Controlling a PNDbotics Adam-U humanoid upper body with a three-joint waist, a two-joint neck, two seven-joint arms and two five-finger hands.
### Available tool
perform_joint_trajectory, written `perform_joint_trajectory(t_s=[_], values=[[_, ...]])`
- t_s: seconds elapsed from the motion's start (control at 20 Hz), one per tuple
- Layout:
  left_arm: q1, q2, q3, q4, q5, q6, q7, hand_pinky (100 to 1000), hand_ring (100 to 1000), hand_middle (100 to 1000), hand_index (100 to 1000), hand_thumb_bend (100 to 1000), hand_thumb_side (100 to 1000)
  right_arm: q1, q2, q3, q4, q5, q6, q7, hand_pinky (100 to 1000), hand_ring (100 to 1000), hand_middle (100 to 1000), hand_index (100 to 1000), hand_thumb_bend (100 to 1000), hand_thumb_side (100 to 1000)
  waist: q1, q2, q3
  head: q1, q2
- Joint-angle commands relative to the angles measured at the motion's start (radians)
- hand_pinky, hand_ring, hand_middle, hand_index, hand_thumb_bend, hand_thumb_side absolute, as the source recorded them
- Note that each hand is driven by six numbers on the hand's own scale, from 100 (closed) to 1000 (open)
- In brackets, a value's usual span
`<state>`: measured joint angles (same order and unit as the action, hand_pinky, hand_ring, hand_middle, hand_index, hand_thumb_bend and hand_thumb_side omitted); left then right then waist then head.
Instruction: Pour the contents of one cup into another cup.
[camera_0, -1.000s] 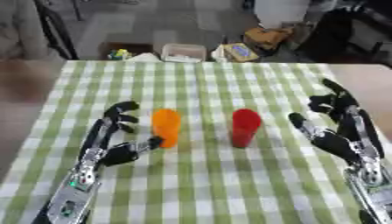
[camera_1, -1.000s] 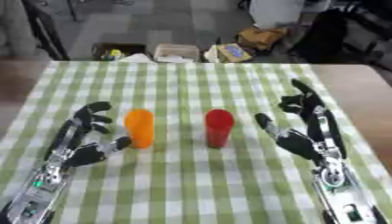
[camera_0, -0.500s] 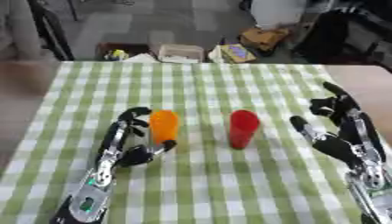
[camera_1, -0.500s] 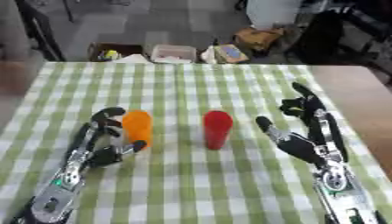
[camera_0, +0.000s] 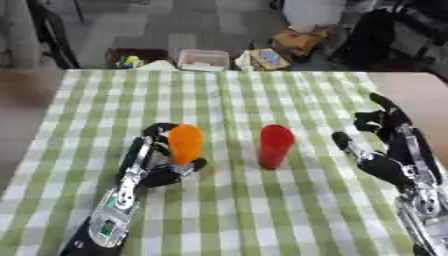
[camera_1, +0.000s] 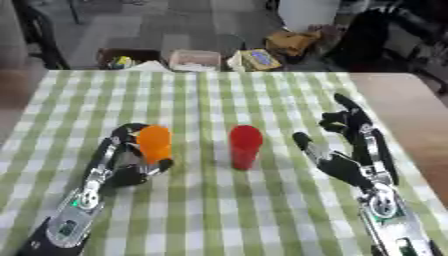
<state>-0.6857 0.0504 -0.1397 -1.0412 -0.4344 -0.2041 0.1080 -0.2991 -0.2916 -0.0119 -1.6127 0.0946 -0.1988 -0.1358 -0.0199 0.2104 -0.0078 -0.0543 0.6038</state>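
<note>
1. The left hand (camera_0: 162, 167), lower left, curls around the orange cup (camera_0: 185, 144); an early tilt could spill onto the surface (camera_0: 262, 215).
2. The right hand (camera_1: 346, 165), fingers spread, grasps nothing.
3. The red cup (camera_0: 275, 146), mid-frame, could topple if bumped.

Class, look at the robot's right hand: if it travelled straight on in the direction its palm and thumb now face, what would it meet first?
Probably the red cup. The right hand is open, its palm turned toward that cup, with only checked tablecloth between them; depth is hard to judge.
</note>
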Motion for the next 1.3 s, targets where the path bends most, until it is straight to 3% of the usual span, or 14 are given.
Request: perform_joint_trajectory(t_s=[0.05,0.5,0.95,1.3], values=[[-0.024,-0.004,0.005,0.007,-0.013,-0.004,0.010,554,626,761,794,765,384,-0.013,-0.007,-0.002,-0.006,-0.005,-0.003,0.005,719,783,526,930,598,305,0.000,-0.011,-0.005,0.003,-0.015],[-0.056,-0.008,0.007,0.045,-0.036,-0.012,0.043,513,585,707,775,682,363,-0.017,-0.005,0.000,-0.005,-0.006,-0.004,0.008,719,784,525,930,596,305,0.000,-0.004,-0.019,0.007,-0.021],[-0.066,-0.008,0.002,0.009,0.014,-0.017,0.053,535,607,723,775,735,379,-0.018,-0.004,-0.001,-0.004,-0.006,-0.004,0.009,719,784,525,930,590,307,0.004,-0.004,-0.022,0.005,-0.021],[-0.073,-0.011,-0.005,0.023,0.003,-0.020,0.037,534,602,715,774,685,366,-0.019,-0.004,-0.001,-0.002,-0.006,-0.005,0.010,719,784,525,930,587,310,0.003,-0.004,-0.026,0.006,-0.023]])
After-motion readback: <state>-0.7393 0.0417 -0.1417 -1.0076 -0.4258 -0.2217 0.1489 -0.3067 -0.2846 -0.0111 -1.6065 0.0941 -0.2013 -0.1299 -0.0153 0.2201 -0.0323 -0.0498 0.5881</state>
